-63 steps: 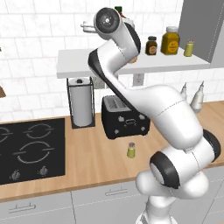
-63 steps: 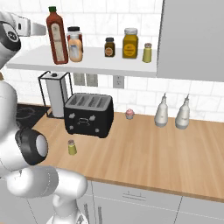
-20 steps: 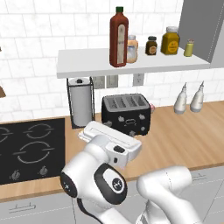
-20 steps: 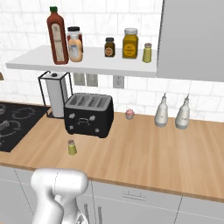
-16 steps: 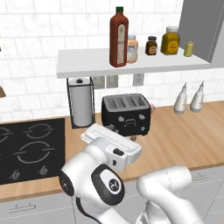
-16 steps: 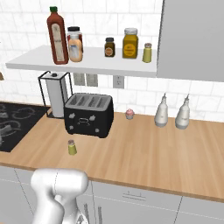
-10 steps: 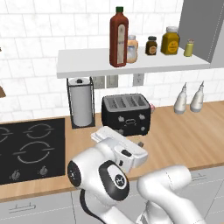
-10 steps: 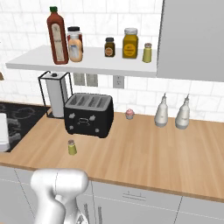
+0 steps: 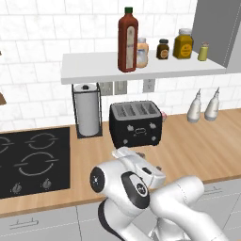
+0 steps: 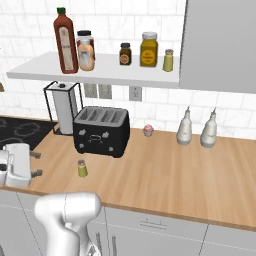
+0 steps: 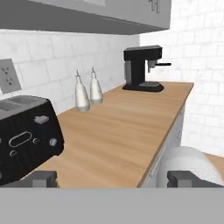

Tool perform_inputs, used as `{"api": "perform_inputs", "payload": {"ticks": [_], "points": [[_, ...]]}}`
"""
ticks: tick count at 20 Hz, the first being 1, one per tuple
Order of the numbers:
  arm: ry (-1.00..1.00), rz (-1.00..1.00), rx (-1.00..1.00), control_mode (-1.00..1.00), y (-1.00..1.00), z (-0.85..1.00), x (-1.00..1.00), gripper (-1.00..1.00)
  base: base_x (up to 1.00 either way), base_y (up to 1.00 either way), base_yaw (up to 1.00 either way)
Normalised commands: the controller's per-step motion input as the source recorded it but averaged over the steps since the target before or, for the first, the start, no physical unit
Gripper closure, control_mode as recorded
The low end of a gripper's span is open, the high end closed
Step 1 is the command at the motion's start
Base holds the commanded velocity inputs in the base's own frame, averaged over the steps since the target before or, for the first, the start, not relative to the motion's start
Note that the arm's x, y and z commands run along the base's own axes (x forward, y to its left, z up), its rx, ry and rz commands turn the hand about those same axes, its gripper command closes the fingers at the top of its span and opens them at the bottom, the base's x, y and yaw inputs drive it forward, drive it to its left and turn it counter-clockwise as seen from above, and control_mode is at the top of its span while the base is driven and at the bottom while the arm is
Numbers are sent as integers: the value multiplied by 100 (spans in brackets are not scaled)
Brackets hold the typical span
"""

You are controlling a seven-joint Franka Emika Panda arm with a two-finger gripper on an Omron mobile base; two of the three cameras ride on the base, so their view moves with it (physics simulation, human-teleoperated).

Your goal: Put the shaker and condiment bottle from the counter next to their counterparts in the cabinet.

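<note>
The condiment bottle (image 10: pixel 64 41), dark red with a green cap, stands upright at the left end of the cabinet shelf (image 10: pixel 105 75), beside a peach jar (image 10: pixel 86 51); it is also seen from the left (image 9: pixel 128 40). A dark jar (image 10: pixel 125 54), an amber jar (image 10: pixel 148 50) and a small yellow-green shaker (image 10: pixel 168 60) stand further right. The other shaker (image 10: pixel 82 168) stands on the counter (image 10: pixel 165 175) in front of the toaster (image 10: pixel 101 131). My gripper (image 10: pixel 36 164) hangs low at the counter's front edge, left of that shaker, open and holding nothing. In the hand view the gripper (image 11: pixel 113 179) is spread wide.
A paper towel holder (image 9: pixel 88 115) and a black stovetop (image 9: pixel 33 160) lie left of the toaster. Two white nozzle bottles (image 10: pixel 185 127) (image 10: pixel 209 130) and a small pink cupcake (image 10: pixel 148 131) stand by the wall. A black coffee machine (image 11: pixel 142 70) stands at the far end.
The arm has swung rightward along the counter's front, and the hand has come into the right base view at its left edge. The bottle and shaker have not moved.
</note>
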Motion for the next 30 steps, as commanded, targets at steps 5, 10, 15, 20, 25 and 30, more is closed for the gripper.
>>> {"api": "perform_inputs", "payload": {"ticks": [5,10,15,20,25,30], "points": [[13,0,0,-100,-2,-29,36,-100,0,0,0],[16,0,0,-100,0,-25,19,-100,0,0,0],[3,0,0,-100,-3,-46,16,-100,0,0,0],[1,0,0,-100,-1,-32,18,-100,0,0,0],[3,0,0,-100,-5,-14,41,-100,0,0,0],[8,0,0,-100,0,-9,41,-100,0,0,0]]}}
